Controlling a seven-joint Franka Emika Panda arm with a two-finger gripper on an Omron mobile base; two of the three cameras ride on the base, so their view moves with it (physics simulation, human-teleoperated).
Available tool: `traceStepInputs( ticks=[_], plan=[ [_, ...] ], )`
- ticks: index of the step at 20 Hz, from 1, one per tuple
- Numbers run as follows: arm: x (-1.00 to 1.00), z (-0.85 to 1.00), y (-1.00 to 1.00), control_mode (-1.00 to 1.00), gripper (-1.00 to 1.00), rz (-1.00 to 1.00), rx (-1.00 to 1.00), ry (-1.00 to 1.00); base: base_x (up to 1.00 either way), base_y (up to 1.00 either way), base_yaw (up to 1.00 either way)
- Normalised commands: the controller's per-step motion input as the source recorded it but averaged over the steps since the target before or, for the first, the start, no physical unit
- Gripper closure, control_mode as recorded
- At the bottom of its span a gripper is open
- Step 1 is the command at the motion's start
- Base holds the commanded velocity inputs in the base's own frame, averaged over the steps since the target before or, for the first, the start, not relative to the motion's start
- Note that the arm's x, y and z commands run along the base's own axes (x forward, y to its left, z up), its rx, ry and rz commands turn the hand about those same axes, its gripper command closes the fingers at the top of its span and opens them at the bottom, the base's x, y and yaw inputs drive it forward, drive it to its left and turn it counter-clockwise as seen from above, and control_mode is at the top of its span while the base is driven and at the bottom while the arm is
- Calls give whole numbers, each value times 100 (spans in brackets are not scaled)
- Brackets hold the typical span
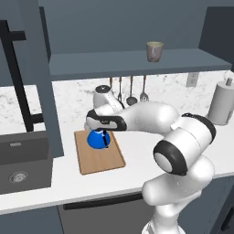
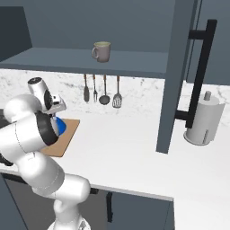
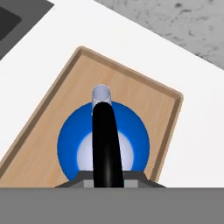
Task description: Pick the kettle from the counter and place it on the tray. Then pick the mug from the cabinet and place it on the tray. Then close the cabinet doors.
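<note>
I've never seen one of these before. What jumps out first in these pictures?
The bright blue kettle over the wooden tray, its black handle gripped by the white arm's gripper. Above, a lone grey-beige mug stands on the shelf of the open dark slate-blue cabinet, whose door hangs wide over the white counter.

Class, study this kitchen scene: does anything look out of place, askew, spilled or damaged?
Nothing is spilled or damaged. The kettle sits upright over the tray, the hand shut on its handle. The mug stands upright on the cabinet shelf; only the cabinet doors hang open.
</note>
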Motion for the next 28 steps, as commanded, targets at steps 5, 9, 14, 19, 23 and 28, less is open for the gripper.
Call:
traceStepInputs(
  ticks=[5,9,14,19,23,28],
  plan=[
    [26,-14,4,-100,100,0,4,-4,0,0,0],
    [32,-12,7,-100,100,0,0,-4,0,0,0],
    [33,-9,14,-100,100,0,0,-2,0,0,0],
    [29,-15,12,-100,100,0,0,0,0,0,0],
    [19,-18,8,-100,100,0,0,-1,0,0,0],
    [0,-9,0,-100,-100,0,0,0,0,0,0]
  ],
)
